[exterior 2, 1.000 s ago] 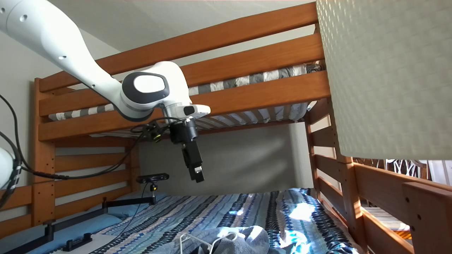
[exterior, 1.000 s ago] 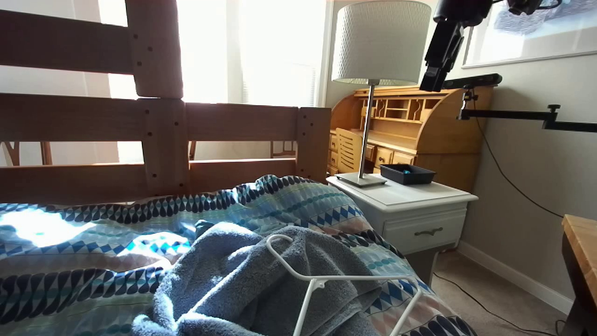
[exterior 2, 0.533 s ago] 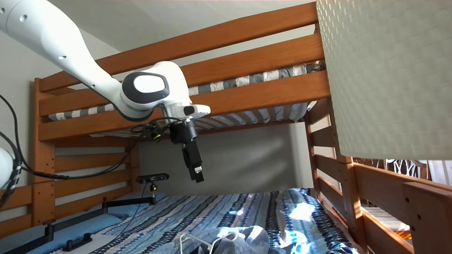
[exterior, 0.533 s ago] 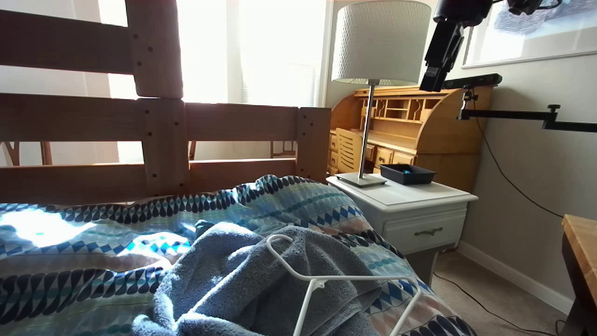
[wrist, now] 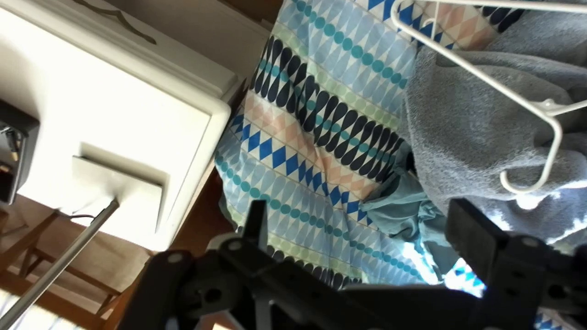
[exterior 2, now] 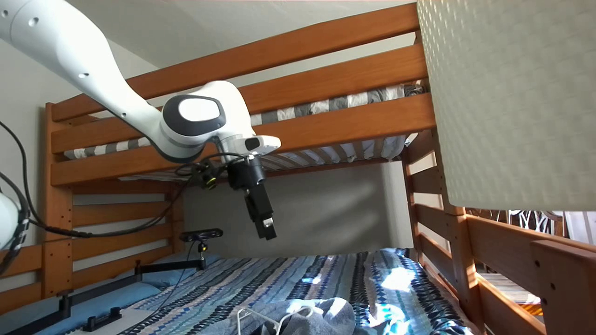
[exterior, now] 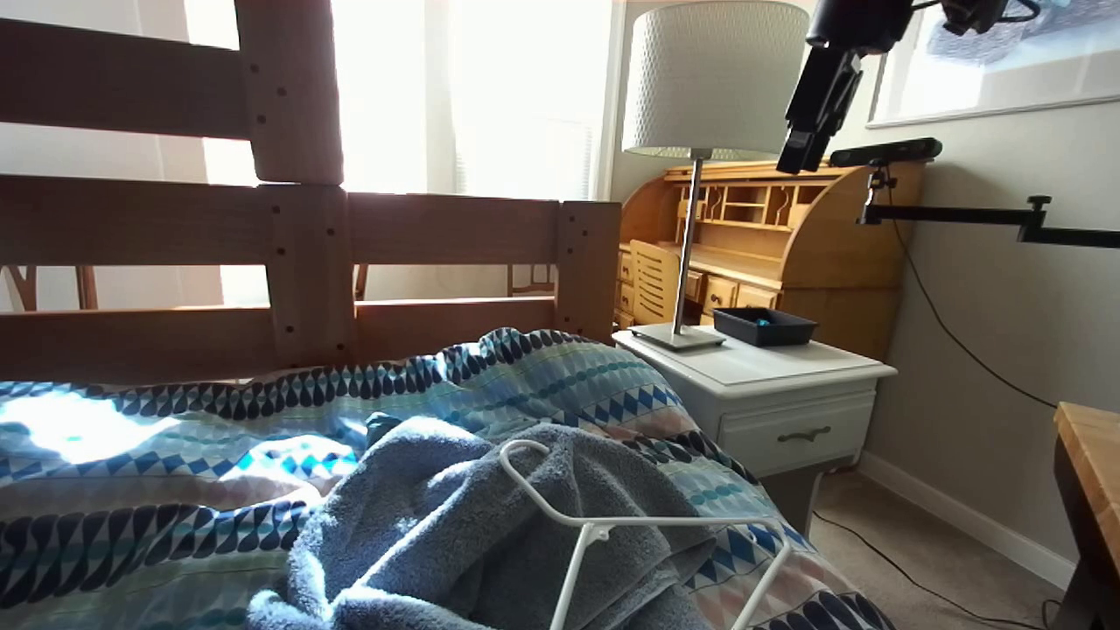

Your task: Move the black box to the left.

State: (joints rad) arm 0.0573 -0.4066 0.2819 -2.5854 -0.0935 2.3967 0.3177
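Your gripper (wrist: 360,217) gapes with nothing in it, well apart from the black box (exterior: 766,329) near the far edge of the worktop (exterior: 744,363).
Bedding (wrist: 321,151) shows between its tips, so the reach probably comes next: go high past the worktop's bed-side edge, wide of the lampshade (exterior: 713,83) above the far bed-side corner. The box sits opposite the drawer (exterior: 792,435), just beside the lamp base (exterior: 693,339); best come straight down on one wall and lift level, since its small contents (exterior: 763,322) may slide. If "left" means toward the bed, that base likely blocks a plain push. You can't tell whose left is meant, nor name the contents; the wrist view crops the box at its side, and an exterior view with the arm (exterior 2: 135,108) lacks it.
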